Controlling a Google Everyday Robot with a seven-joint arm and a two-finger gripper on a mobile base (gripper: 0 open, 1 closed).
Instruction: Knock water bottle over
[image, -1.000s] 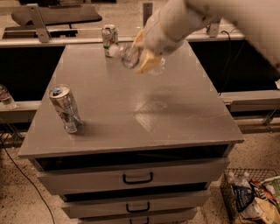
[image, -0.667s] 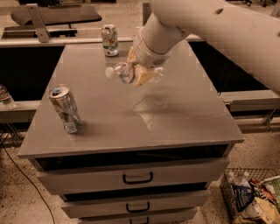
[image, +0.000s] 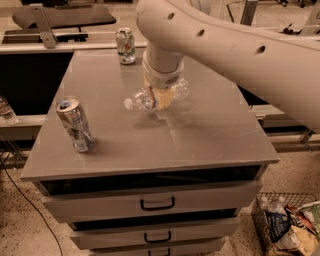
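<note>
**Bottle on its side under the hand, near mid-tabletop**

From my remote seat I see a grey tabletop (image: 210, 135) from above and in front, with drawers below its front edge. The arm (image: 225, 45) enters from the right edge and bends down to the hand (image: 163, 96), which sits a little behind the middle of the tabletop, nearer the back edge than the front.

The bottle (image: 141, 101) lies roughly level right at the hand. Its white cap points toward the left edge and its base toward the right edge. The hand covers its middle. I cannot tell whether the hand is clamped on the bottle or loose around it. I also cannot tell whether the bottle rests on the tabletop or hangs just above it; a pale reflection shows directly beneath.

A silver can (image: 75, 124) stands near the front left corner, well apart from the bottle. A printed can (image: 125, 45) stands upright at the back edge, left of the middle.

My judgement: the tipping itself looks done, since the bottle is no longer upright. The step in hand is the finish. The next move calls for making sure the bottle is down on the tabletop and free of the hand, then lifting straight up without dragging it. Being round, it may roll toward the front or back edge.
</note>
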